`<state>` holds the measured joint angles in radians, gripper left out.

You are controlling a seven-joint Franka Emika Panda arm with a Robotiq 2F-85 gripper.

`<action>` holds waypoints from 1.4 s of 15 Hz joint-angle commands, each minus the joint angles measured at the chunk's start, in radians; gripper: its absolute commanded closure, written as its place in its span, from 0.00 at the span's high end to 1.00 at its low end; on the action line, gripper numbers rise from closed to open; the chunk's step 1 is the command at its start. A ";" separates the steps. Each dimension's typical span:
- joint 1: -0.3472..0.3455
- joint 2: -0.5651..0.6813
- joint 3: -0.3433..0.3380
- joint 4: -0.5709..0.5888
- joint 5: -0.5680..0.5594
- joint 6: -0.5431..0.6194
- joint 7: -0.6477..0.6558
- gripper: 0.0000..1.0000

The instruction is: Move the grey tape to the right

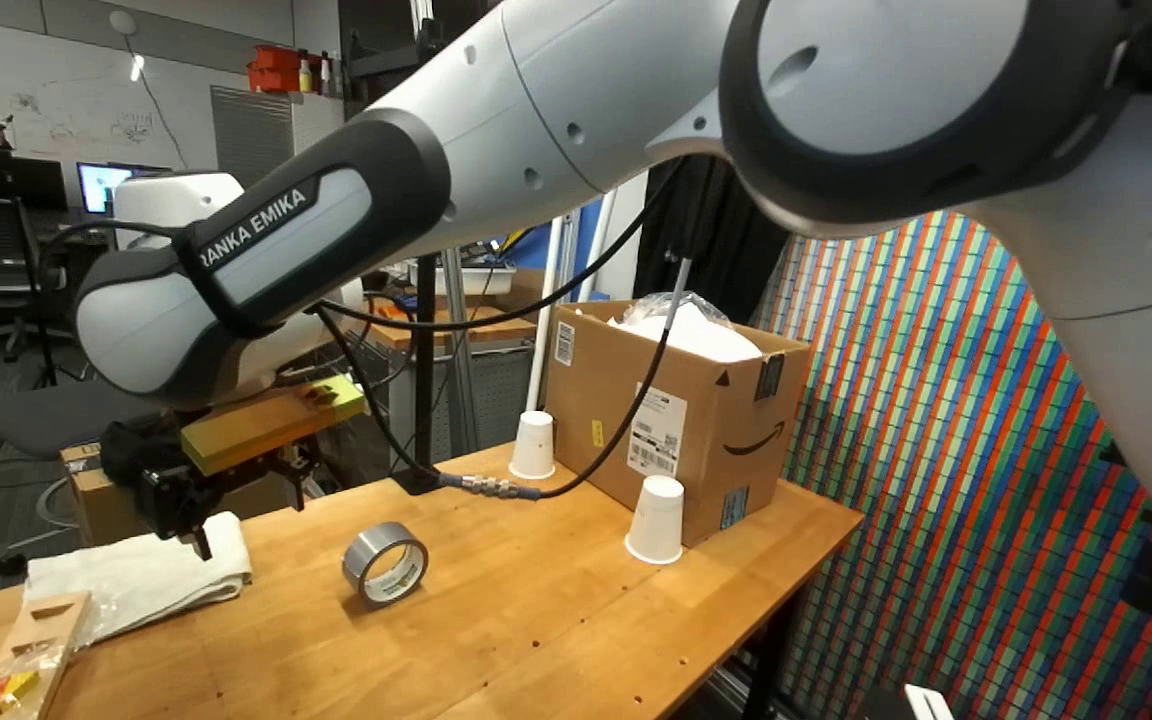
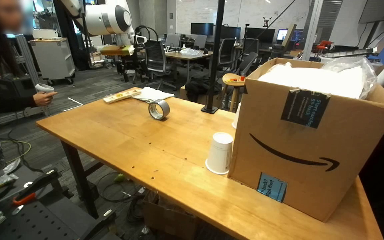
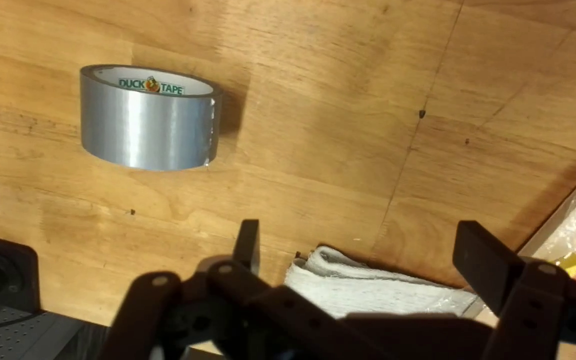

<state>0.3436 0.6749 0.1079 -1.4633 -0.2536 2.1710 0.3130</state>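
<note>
The grey tape (image 1: pixel 364 552) stands on its curved edge on the wooden table, with its hollow core facing sideways. It also shows in an exterior view (image 2: pixel 166 108) and at the upper left of the wrist view (image 3: pixel 148 131). My gripper (image 1: pixel 249 522) is open, with nothing between its fingers. It hangs above the table beside the tape, over the folded white cloth. In the wrist view the two fingers (image 3: pixel 358 230) are wide apart, with the cloth (image 3: pixel 368 292) showing below and between them. The gripper also shows in an exterior view (image 2: pixel 130 79), apart from the tape.
A pale wooden piece in clear wrap (image 1: pixel 44 628) lies by the cloth. White paper cups (image 1: pixel 534 446) (image 1: pixel 656 522) stand upside down near a large cardboard box (image 2: pixel 298 146). A black post (image 2: pixel 215 66) rises at the table edge. A person stands beyond the table.
</note>
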 commanded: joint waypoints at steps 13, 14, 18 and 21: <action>-0.020 0.133 -0.064 0.061 0.054 -0.006 0.008 1.00; -0.019 0.135 -0.064 0.052 0.058 -0.004 0.008 1.00; -0.006 0.132 -0.064 0.019 0.063 -0.003 0.019 1.00; 0.000 0.129 -0.062 0.005 0.068 -0.001 0.027 1.00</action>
<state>0.3332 0.8254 0.0512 -1.4276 -0.2058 2.1500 0.3226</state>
